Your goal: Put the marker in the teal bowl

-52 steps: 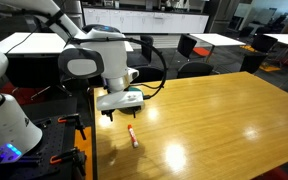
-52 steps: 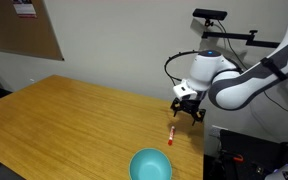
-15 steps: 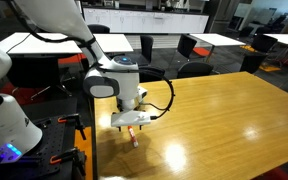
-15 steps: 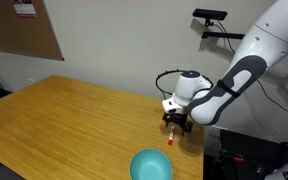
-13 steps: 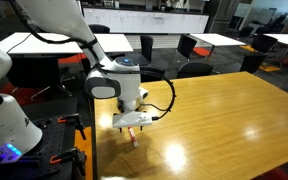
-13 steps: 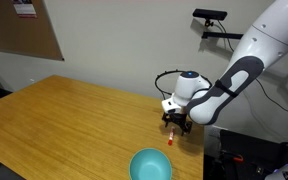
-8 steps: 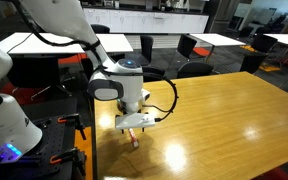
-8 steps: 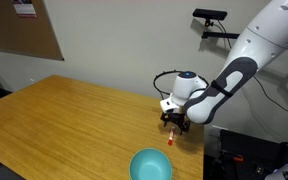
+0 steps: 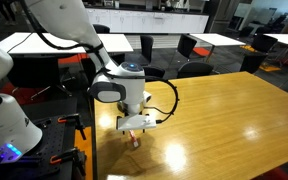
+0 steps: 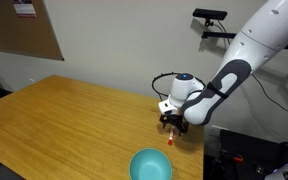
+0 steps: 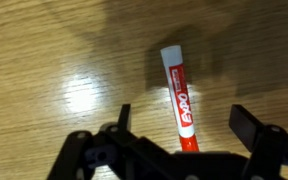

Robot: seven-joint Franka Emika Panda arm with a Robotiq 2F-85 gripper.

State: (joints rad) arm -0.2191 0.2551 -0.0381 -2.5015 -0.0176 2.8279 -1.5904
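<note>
Now that the arm has sunk lower than a few seconds ago, the gripper [image 11: 184, 122] hangs just over the wooden table [image 10: 74, 120], jaws spread wide astride the red marker [image 11: 178, 92], which lies flat. The teal bowl [image 10: 150, 165] sits nearby, apart from both.

red marker [image 11: 180, 97] lying flat (white-ended), teal bowl [image 10: 151, 165] upright

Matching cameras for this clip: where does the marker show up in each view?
Exterior view: marker low centre-left, under the gripper.
Exterior view: marker right of centre, above the teal bowl.
Wrist view: marker at centre, between the open fingers.
Shared landmark: the gripper above it.
</note>
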